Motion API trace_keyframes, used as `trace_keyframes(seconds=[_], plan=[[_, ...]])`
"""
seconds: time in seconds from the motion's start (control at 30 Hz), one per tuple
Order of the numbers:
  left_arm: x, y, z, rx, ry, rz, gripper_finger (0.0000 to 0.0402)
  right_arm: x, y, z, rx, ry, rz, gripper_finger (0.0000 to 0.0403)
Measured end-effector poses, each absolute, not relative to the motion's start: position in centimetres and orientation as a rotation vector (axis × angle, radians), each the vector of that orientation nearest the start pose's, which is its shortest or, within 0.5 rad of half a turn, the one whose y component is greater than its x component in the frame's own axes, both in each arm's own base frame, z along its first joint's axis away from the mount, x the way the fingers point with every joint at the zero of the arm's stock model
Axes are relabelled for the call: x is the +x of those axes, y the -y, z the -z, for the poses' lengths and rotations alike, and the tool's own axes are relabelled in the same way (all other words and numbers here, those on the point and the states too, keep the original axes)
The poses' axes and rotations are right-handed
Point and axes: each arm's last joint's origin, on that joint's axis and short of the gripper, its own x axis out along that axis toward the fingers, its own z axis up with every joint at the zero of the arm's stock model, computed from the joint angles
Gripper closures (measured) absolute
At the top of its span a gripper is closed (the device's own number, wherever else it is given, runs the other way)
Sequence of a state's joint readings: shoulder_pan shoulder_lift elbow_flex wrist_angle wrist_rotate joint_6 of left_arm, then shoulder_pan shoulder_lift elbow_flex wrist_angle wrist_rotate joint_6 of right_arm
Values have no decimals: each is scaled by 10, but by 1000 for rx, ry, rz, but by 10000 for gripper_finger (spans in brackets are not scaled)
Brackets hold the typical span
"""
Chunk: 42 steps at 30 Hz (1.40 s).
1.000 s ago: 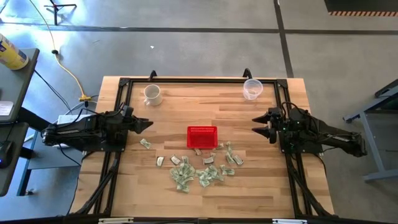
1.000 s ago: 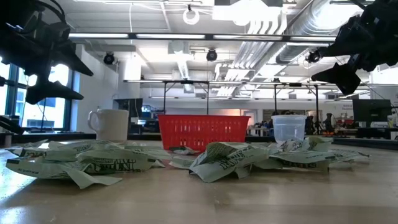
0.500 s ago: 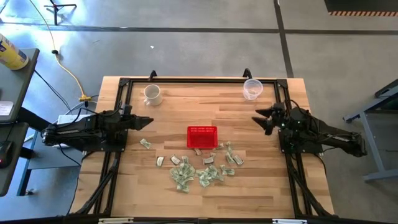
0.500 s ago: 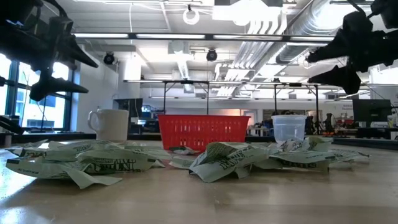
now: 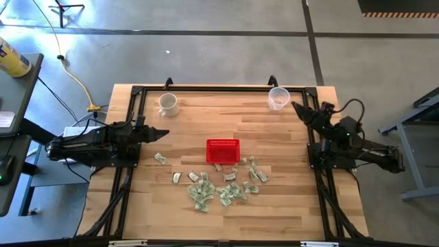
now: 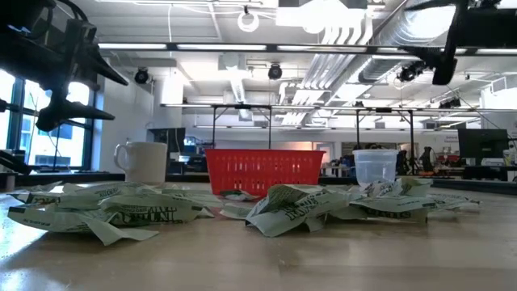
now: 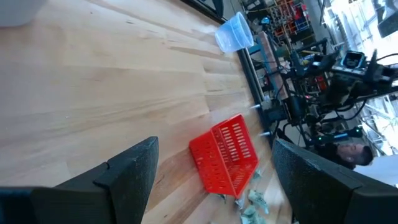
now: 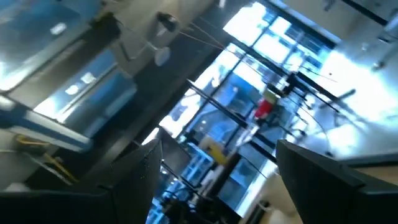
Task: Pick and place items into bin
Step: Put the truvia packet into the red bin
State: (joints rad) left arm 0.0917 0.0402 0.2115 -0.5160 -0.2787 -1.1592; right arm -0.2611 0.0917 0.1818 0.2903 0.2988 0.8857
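Wooden table, left end effector level, right end effector raised, both open

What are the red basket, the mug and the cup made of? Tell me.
Red basket: likely plastic, matte; fine moulded slats in its walls.
Mug: probably glazed ceramic; opaque white, thick handle.
Cup: thin clear plastic, by the look; the room shows through it.

Both arms were matte black, built of chunky angular segments. Left tool ended in two tapered black fingers with flat inner faces. A black cable looped over the right arm near its tool.
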Motion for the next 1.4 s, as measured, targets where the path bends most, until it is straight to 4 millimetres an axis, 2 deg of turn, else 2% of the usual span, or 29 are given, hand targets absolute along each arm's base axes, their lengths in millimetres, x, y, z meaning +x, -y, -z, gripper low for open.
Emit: trace_keyframes(seconds=[0.17, 0.3, 0.37, 0.5, 0.57, 0.67, 0.8, 0.9, 1.07, 1.17, 1.4], plan=[[76, -15, -183, -1100, -90, -525, 53, 80, 26, -249, 862, 570, 176, 97], [76, -15, -183, -1102, -87, -528, 53, 86, 24, -248, 986, 532, 84, 97], [76, -15, -183, -1105, -86, -527, 53, 96, 23, -244, 1081, 444, 37, 97], [76, -15, -183, -1099, -83, -531, 53, 123, 17, -220, 1263, 105, 0, 97], [76, -16, -184, -1097, -72, -538, 53, 135, 10, -197, 1335, -167, 19, 97], [76, -16, -184, -1095, -65, -539, 53, 141, -2, -166, 1361, -516, 101, 97], [76, -16, -184, -1095, -64, -539, 53, 142, -13, -142, 1296, -735, 220, 97], [77, -16, -185, -1096, -58, -536, 53, 145, -21, -136, 1238, -780, 257, 97], [77, -16, -185, -1096, -58, -536, 53, 153, -36, -139, 1060, -912, 288, 97], [77, -16, -185, -1096, -58, -536, 53, 162, -46, -147, 877, -1026, 314, 97], [77, -16, -185, -1086, -59, -538, 53, 197, -71, -163, 462, -1127, 287, 97]])
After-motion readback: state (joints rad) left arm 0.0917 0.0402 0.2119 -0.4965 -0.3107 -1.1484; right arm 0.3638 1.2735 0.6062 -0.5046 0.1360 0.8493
